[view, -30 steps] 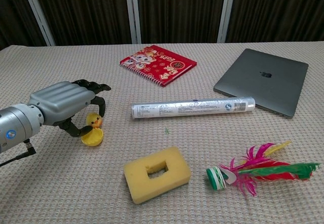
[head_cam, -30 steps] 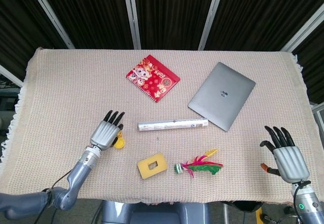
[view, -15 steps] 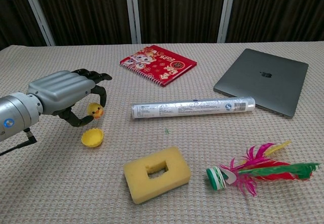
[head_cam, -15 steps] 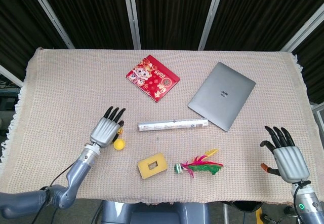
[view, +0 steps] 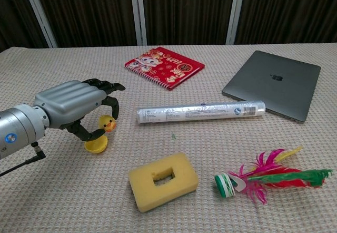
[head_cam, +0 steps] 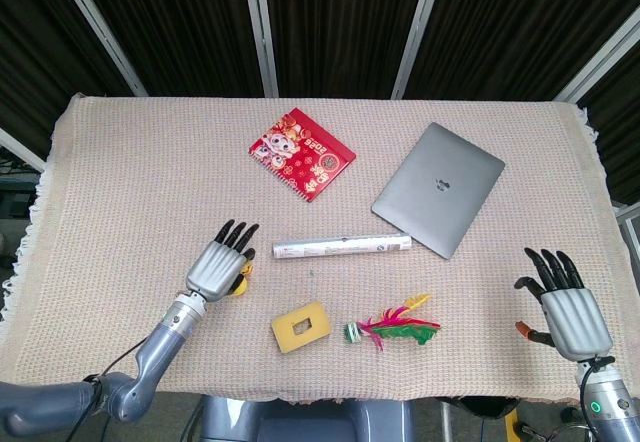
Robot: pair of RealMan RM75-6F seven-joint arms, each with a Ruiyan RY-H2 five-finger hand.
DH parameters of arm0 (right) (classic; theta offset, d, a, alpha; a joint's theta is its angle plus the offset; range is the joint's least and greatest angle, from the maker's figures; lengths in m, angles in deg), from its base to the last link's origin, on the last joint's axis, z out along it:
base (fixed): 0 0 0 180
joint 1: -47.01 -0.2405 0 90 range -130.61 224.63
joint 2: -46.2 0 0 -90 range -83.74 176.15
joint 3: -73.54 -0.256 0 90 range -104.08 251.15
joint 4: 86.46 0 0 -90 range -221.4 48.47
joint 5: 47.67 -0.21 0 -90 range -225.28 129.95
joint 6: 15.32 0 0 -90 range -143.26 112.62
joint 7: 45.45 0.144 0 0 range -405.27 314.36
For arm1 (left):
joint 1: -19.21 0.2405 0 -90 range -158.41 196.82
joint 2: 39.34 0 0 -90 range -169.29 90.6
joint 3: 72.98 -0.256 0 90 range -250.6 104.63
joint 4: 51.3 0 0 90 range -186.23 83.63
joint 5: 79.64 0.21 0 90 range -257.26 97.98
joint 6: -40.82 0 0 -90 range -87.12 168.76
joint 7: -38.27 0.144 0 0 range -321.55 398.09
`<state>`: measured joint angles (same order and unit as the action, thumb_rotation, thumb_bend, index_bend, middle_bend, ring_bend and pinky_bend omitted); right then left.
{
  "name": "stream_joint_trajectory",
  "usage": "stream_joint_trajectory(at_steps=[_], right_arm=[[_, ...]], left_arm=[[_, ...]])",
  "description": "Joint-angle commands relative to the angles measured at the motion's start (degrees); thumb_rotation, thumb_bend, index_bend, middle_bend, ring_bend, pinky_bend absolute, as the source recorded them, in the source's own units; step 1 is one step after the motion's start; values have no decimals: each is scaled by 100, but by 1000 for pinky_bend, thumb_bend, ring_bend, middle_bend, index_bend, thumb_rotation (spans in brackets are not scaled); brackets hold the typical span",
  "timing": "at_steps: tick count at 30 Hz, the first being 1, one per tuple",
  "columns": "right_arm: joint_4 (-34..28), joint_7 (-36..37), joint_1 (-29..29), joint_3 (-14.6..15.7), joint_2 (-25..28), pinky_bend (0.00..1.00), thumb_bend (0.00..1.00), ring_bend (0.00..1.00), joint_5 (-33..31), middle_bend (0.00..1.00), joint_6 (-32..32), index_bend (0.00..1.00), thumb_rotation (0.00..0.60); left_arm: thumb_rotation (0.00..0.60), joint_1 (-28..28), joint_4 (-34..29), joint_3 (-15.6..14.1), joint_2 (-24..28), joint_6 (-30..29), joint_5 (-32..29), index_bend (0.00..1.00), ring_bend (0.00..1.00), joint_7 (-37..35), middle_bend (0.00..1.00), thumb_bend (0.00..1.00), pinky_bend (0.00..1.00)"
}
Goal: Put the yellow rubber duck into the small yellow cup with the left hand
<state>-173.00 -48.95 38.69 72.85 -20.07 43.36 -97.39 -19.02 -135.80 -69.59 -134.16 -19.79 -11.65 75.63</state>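
My left hand [view: 73, 109], pinching the duck [view: 107, 123], has swung to the back right of the cup [view: 96, 146]; moving over it and release remain.

1. The left hand [view: 71, 106] reaches in from the left edge of the table [view: 47, 201], fingers curled, pinching the yellow rubber duck [view: 107, 123] at its fingertips.
2. The duck hangs just to the back right of the small yellow cup [view: 96, 145], which stands on the woven cloth near the left edge.
3. A yellow sponge [view: 163, 180] with a rectangular hole lies near the front edge.
4. A feathered shuttlecock [view: 266, 177] lies toward the front right corner.
5. A clear plastic-wrapped roll [view: 200, 111] lies across the middle.
6. A red notebook [view: 164, 66] sits toward the back edge.
7. A closed grey laptop [view: 274, 84] rests toward the back right.
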Motion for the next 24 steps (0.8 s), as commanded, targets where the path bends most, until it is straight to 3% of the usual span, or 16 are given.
stream_joint_trajectory(at_steps=[1, 12, 24], right_arm=[[6, 0, 2, -3, -5, 0, 0, 0, -1, 58, -5, 394, 600], [1, -20, 9, -5, -10, 0, 0, 0, -4, 58, -10, 394, 600], [-5, -26, 8, -5, -9, 0, 0, 0, 2, 58, -6, 394, 600]], left_arm=[[600, 51, -99, -51, 24, -56, 39, 441, 0, -4, 0, 439, 37], [600, 232, -473, -265, 234, -244, 271, 441, 0, -9, 0, 438, 37], [600, 316, -266, -286, 298, -188, 176, 441, 0, 24, 0, 439, 37]])
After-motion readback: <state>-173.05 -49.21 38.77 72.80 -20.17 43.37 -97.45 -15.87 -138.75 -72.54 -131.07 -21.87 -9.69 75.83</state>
